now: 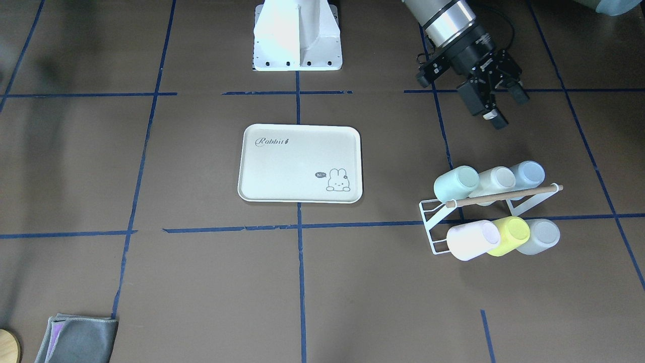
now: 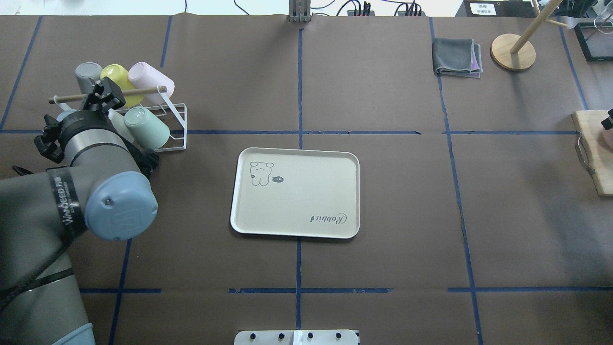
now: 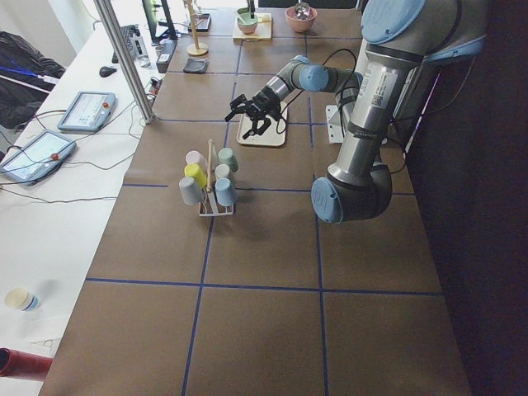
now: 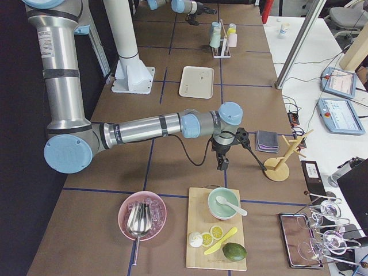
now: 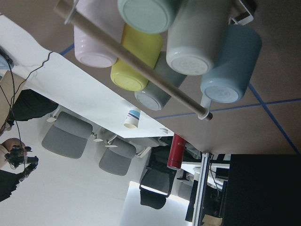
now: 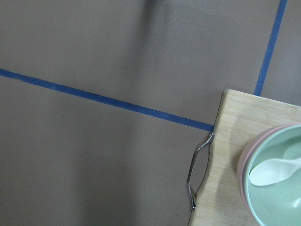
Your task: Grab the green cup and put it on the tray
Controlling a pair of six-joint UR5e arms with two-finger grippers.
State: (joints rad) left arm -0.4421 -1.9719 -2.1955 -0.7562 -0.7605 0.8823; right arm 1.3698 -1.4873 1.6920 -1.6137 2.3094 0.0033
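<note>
The green cup (image 1: pixel 456 182) lies tilted on a white wire rack (image 1: pixel 436 217), at the end of the row nearest the tray; it also shows as the green cup (image 2: pixel 146 127) and the green cup (image 5: pixel 146 13). The cream tray (image 1: pixel 301 162) sits bare at the table's middle, the same tray (image 2: pixel 294 192) seen from overhead. My left gripper (image 1: pixel 505 106) hangs open on the robot's side of the rack, apart from the cups. My right gripper (image 4: pixel 227 154) hovers far off near a cutting board; I cannot tell whether it is open or shut.
On the rack a pale cup (image 1: pixel 496 179), a blue cup (image 1: pixel 527 174), a pink cup (image 1: pixel 472 240), a yellow cup (image 1: pixel 510 235) and a grey cup (image 1: pixel 541 236) lie beside a wooden bar (image 1: pixel 504 195). A grey cloth (image 2: pixel 457 57), wooden stand (image 2: pixel 513 51) and cutting board (image 2: pixel 594 158) lie at the right.
</note>
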